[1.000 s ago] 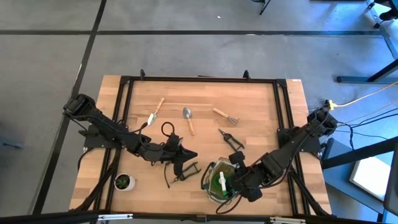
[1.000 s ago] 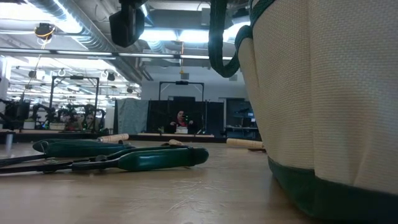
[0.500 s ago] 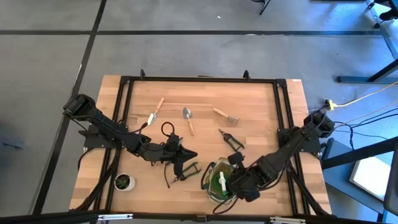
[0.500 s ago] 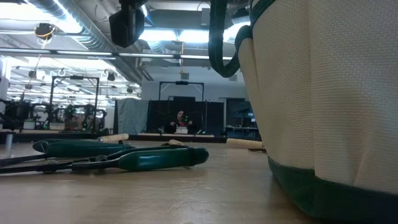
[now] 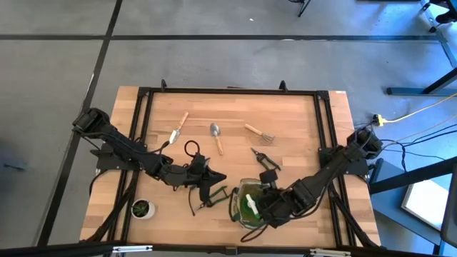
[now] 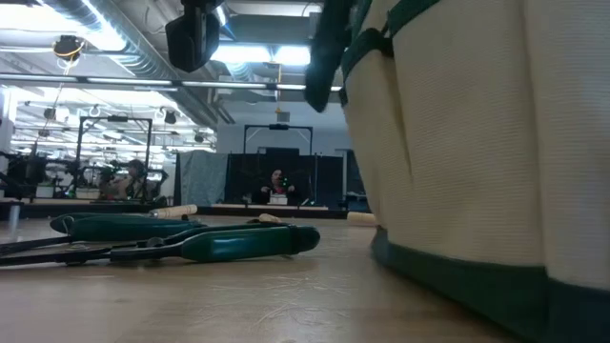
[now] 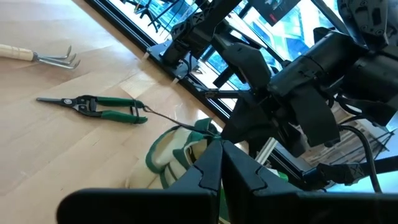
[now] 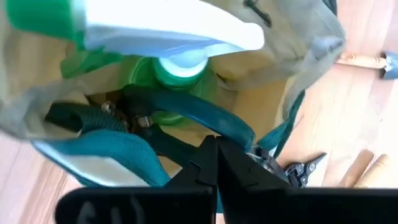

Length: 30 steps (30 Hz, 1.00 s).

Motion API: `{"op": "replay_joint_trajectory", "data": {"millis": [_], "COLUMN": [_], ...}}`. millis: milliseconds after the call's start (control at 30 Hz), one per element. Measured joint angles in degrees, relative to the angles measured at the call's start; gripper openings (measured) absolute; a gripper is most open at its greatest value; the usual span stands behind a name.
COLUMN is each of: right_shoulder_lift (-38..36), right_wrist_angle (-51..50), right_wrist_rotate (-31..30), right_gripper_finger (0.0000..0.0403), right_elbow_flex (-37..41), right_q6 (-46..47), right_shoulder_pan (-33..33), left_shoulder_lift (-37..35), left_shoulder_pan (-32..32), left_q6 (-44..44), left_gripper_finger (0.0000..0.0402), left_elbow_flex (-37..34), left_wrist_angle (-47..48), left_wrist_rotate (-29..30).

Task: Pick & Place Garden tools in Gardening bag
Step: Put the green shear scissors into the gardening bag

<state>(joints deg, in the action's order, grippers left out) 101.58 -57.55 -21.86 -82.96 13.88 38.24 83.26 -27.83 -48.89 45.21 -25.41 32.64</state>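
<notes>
The gardening bag (image 5: pixel 246 205) stands near the table's front edge and fills the right of the low view (image 6: pixel 477 162). The green spray bottle with its white trigger (image 8: pixel 168 37) stands inside it. My right gripper (image 5: pixel 268 207) is shut at the bag's right rim, above its opening (image 8: pixel 214 146). My left gripper (image 5: pixel 214 178) is shut and hangs above the table left of the bag, over green-handled shears (image 5: pixel 207 198) that lie flat (image 6: pixel 210 243). Two trowels (image 5: pixel 178 127) (image 5: pixel 216 135), a fork (image 5: pixel 258 133) and small pruning shears (image 5: pixel 265 160) lie farther back. My right gripper's shut fingertips (image 8: pixel 211 155) meet the bag's teal loop handle (image 8: pixel 205 118) at the rim, coming from the table's right and slanting down. Whether the strap is pinched between them or only pushed, I cannot tell. The bag stands upright on the table.
A small potted plant (image 5: pixel 142 208) stands at the front left. A black cable loop (image 5: pixel 193 148) lies behind my left gripper. The black frame rails (image 5: pixel 143 121) run along the table's sides. Bare wood shows between the tools and the far edge.
My right gripper has moved toward the table's far edge, staying shut. The bag has slid along the table toward the far edge with it and stays upright, with the spray bottle inside.
</notes>
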Motion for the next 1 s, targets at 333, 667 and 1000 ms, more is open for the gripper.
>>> {"op": "replay_joint_trajectory", "data": {"millis": [333,667,1000], "right_shoulder_lift": [0.0,0.0,0.0], "right_wrist_angle": [2.9,4.0,6.3], "right_wrist_rotate": [-0.6,-0.6,-0.6], "right_gripper_finger": [0.0001,0.0001,0.0001], "right_elbow_flex": [0.0,0.0,0.0], "right_q6": [2.4,3.9,4.0], "right_shoulder_pan": [-1.4,-1.5,-1.5], "left_shoulder_lift": [0.0,3.0,14.3], "left_shoulder_pan": [0.0,-5.0,-3.8], "left_q6": [-1.6,-15.4,-16.7], "left_gripper_finger": [0.0001,0.0002,0.0001], "left_elbow_flex": [0.0,0.0,0.0], "left_wrist_angle": [0.9,13.3,-3.8], "left_wrist_rotate": [-1.2,-7.6,-10.8]}}
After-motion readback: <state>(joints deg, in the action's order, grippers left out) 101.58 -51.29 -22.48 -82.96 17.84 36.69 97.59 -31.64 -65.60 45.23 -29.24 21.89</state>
